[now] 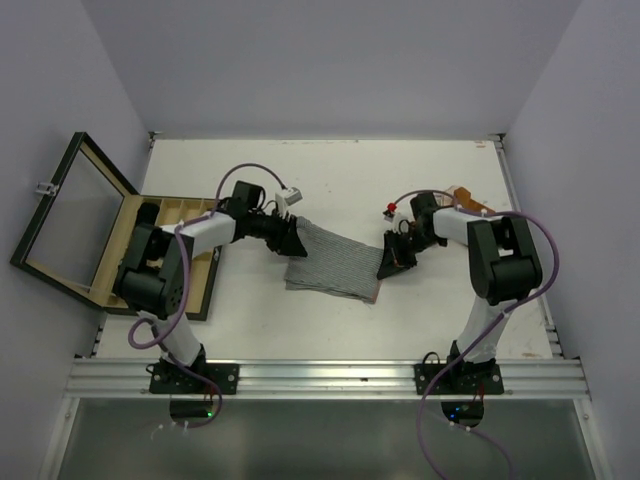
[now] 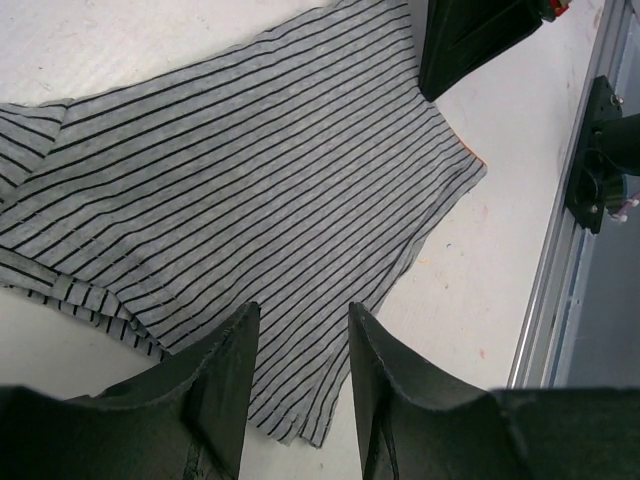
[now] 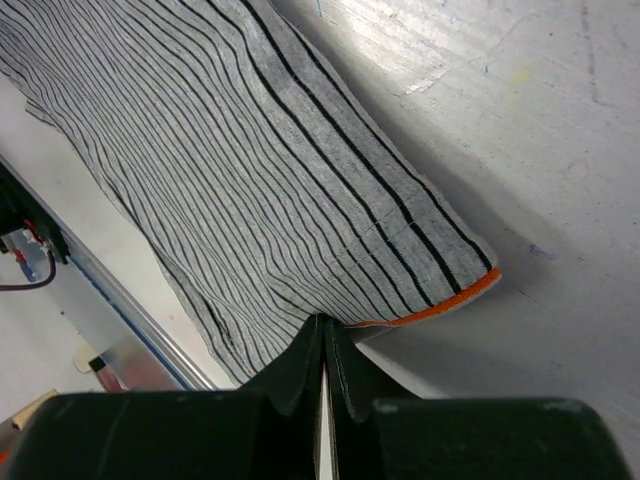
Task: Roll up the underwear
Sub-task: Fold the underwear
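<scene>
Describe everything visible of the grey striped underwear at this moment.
The grey striped underwear is soft knit cloth, light grey with thin black stripes and orange trim along one edge. It lies spread mostly flat, unrolled, on the white table between the arms. The right gripper is shut on its trimmed edge, lifting it slightly; the left gripper hangs open over the opposite end.

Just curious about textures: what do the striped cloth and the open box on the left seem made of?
The striped cloth looks like soft knit fabric, matte; it drapes and wrinkles. The box seems pale wood inside, with a dark-framed see-through lid, glass or clear plastic.
</scene>
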Tool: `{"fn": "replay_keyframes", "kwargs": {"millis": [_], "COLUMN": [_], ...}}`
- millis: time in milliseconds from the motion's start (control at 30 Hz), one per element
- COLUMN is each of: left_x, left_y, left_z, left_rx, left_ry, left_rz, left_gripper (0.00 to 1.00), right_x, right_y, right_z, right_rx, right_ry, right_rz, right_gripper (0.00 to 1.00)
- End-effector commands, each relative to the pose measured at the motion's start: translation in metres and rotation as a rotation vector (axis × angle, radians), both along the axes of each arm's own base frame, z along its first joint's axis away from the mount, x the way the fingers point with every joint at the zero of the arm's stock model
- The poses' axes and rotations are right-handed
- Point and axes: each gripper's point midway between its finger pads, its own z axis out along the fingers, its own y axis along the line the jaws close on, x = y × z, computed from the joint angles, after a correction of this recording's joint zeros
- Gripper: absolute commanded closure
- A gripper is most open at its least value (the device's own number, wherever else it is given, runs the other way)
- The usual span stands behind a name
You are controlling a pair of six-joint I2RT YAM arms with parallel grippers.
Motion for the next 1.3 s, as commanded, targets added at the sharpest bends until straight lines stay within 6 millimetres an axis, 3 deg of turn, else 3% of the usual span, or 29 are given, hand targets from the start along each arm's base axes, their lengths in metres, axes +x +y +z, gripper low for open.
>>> {"fn": "replay_keyframes", "kwargs": {"millis": [0, 133, 200, 300, 333, 400, 533, 600, 633, 700, 733, 833, 900, 1067, 1267], "left_x": [0.009, 0.009, 0.006, 0.001, 0.002, 0.000, -0.005, -0.012, -0.019, -0.026, -0.035, -0.048, -0.055, -0.061, -0.075], "left_y": [0.006, 0.010, 0.011, 0.010, 0.010, 0.012, 0.025, 0.036, 0.035, 0.042, 0.034, 0.024, 0.016, 0.016, 0.010], "left_z": [-0.011, -0.046, -0.052, -0.038, -0.021, 0.008, 0.040, 0.037, 0.046, 0.035, 0.043, 0.040, 0.037, 0.012, 0.005], "left_rx": [0.041, 0.091, 0.101, 0.079, 0.065, 0.059, 0.141, 0.229, 0.253, 0.353, 0.358, 0.408, 0.431, 0.468, 0.406], "left_ry": [-0.020, 0.060, 0.078, 0.027, -0.028, -0.143, -0.377, -0.491, -0.562, -0.669, -0.739, -0.857, -0.909, -0.848, -0.696], "left_rz": [0.017, 0.047, 0.044, -0.001, -0.017, -0.069, -0.159, -0.232, -0.266, -0.327, -0.372, -0.479, -0.564, -0.603, -0.511], "left_gripper": [0.56, 0.57, 0.58, 0.56, 0.56, 0.54, 0.52, 0.52, 0.52, 0.52, 0.52, 0.52, 0.53, 0.58, 0.60], "right_x": [0.016, 0.021, 0.028, 0.033, 0.033, 0.037, 0.036, 0.036, 0.034, 0.035, 0.029, 0.025, 0.018, 0.036, 0.023], "right_y": [-0.022, -0.023, -0.021, -0.020, -0.017, -0.010, -0.001, -0.003, -0.004, 0.002, 0.005, 0.019, 0.026, 0.029, 0.019], "right_z": [-0.023, -0.021, -0.020, -0.004, 0.005, 0.040, 0.101, 0.113, 0.117, 0.126, 0.121, 0.114, 0.098, 0.058, 0.012], "right_rx": [-0.161, -0.186, -0.195, -0.191, -0.171, -0.108, -0.032, -0.035, -0.039, -0.006, 0.014, 0.046, 0.053, -0.020, -0.088], "right_ry": [-0.098, -0.118, -0.137, -0.188, -0.214, -0.341, -0.569, -0.645, -0.656, -0.645, -0.582, -0.534, -0.466, -0.430, -0.296], "right_rz": [0.061, 0.102, 0.135, 0.191, 0.204, 0.267, 0.351, 0.398, 0.412, 0.421, 0.418, 0.419, 0.385, 0.299, 0.266], "right_gripper": [0.94, 0.94, 0.94, 0.93, 0.92, 0.85, 0.76, 0.74, 0.73, 0.75, 0.76, 0.81, 0.82, 0.83, 0.87]}}
